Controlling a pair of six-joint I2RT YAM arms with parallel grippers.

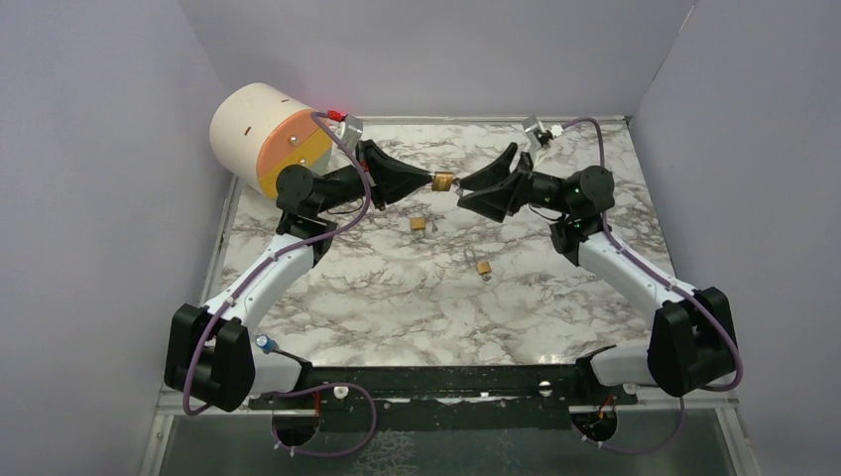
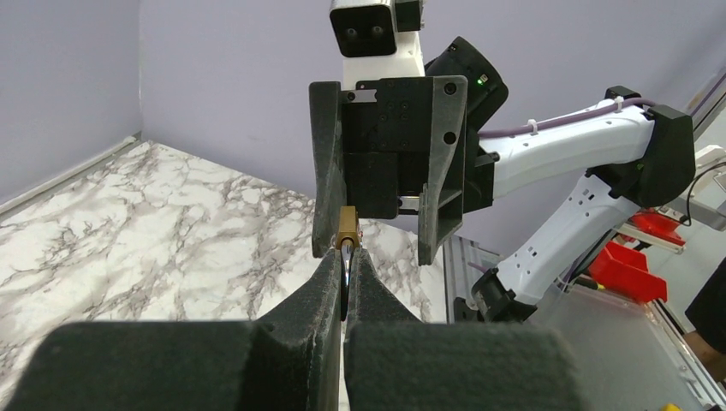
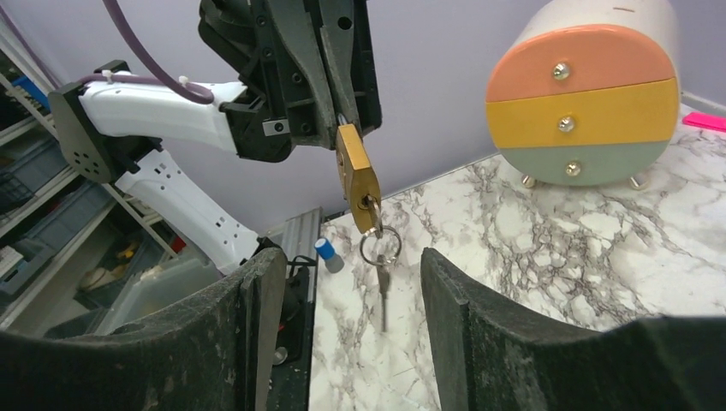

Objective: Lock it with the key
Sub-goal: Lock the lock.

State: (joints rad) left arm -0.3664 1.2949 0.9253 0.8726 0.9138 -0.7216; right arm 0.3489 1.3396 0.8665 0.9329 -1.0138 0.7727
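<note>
it was a robotics lab's test cell: plain lavender panels (image 1: 89, 149) boxed in a marble-patterned tabletop (image 1: 397, 297), a left arm (image 1: 268, 268) and right arm (image 1: 625, 263) were bolted to its near edge, and cluttered storage shelves (image 3: 30, 201) and red bins (image 2: 629, 267) stood beyond.

Glossy brass padlock (image 3: 358, 178), dull metal key (image 3: 383, 295), smooth marbled tabletop (image 1: 397, 297)

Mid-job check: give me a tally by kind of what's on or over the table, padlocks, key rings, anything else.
Small brass padlocks: 3, one in the left gripper, two on the marble table
Metal key rings: 1 clearly seen, hanging from the held padlock
Round cream drawer unit: 1
Small blue-capped object: 1
Total: at least 6
</note>
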